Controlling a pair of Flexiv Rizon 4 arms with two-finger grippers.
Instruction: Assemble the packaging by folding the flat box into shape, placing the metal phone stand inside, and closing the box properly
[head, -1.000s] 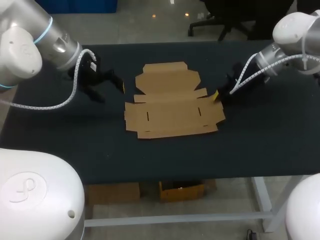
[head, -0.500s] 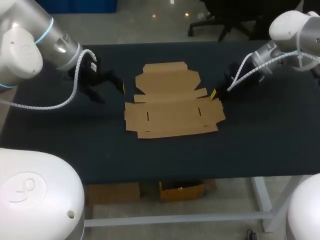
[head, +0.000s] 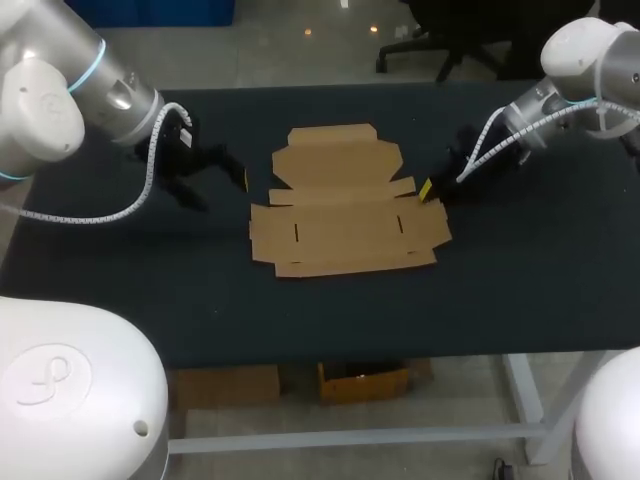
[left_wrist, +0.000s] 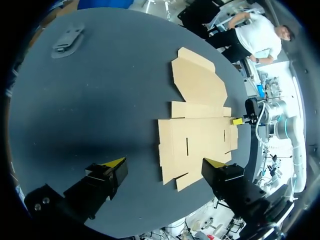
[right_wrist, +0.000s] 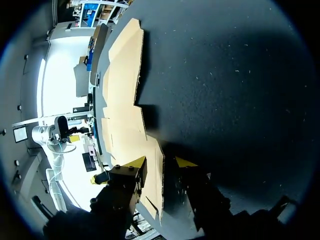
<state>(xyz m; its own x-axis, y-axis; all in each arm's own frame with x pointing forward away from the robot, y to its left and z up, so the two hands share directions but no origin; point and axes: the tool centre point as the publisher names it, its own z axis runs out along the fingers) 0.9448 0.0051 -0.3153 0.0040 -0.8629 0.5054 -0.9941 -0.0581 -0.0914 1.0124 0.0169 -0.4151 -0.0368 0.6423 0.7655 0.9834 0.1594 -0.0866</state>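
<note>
The flat brown cardboard box (head: 340, 215) lies unfolded in the middle of the black table (head: 520, 280). My right gripper (head: 428, 190) sits low at the box's right edge. In the right wrist view the box's side flap (right_wrist: 152, 165) runs between the right gripper's (right_wrist: 160, 162) fingers: one finger lies against the card, the other stands a little off it, so it is open. My left gripper (head: 215, 170) hovers left of the box, wide open and empty; the box (left_wrist: 200, 125) lies ahead of the left gripper (left_wrist: 162, 167). A grey metal phone stand (left_wrist: 67, 40) rests far ahead of the left gripper.
The table's front edge (head: 400, 355) runs below the box, with bare black surface between them and on both sides of the box. My right arm (left_wrist: 252, 112) shows beyond the box in the left wrist view.
The right arm has pulled back slightly and its gripper has shifted a little toward the box edge. The left arm has barely moved. The box lies as before.
</note>
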